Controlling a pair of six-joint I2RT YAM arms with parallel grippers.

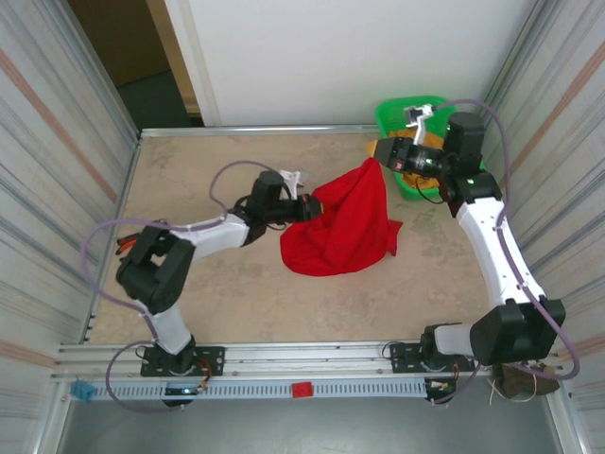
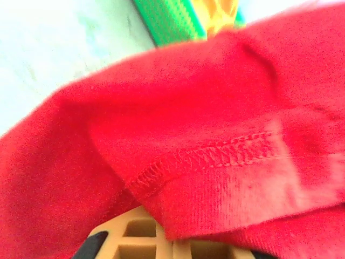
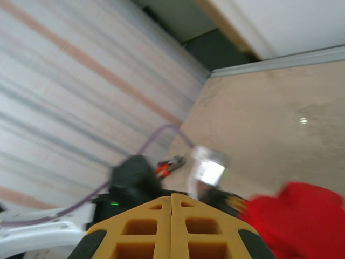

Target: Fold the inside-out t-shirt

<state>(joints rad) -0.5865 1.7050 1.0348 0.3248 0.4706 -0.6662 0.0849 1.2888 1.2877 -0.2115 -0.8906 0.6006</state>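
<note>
The inside-out t-shirt [image 1: 340, 232] is a bright red bundle at mid-table, its top corner pulled up toward the back right. My left gripper [image 1: 315, 204] is shut on the shirt's left edge. In the left wrist view, the shirt's red fabric [image 2: 178, 135] with a stitched hem drapes over the tan fingers [image 2: 135, 237]. My right gripper [image 1: 380, 154] is shut at the raised peak of the shirt. In the right wrist view its yellow fingers [image 3: 145, 226] are pressed together, with the shirt [image 3: 302, 216] low on the right. The pinch itself is hidden.
A green basket [image 1: 408, 112] holding an orange-yellow cloth [image 1: 430, 170] stands at the back right corner, just behind the right gripper. Striped curtain walls [image 1: 57, 170] close in both sides. A small orange-handled tool [image 1: 123, 246] lies by the left wall.
</note>
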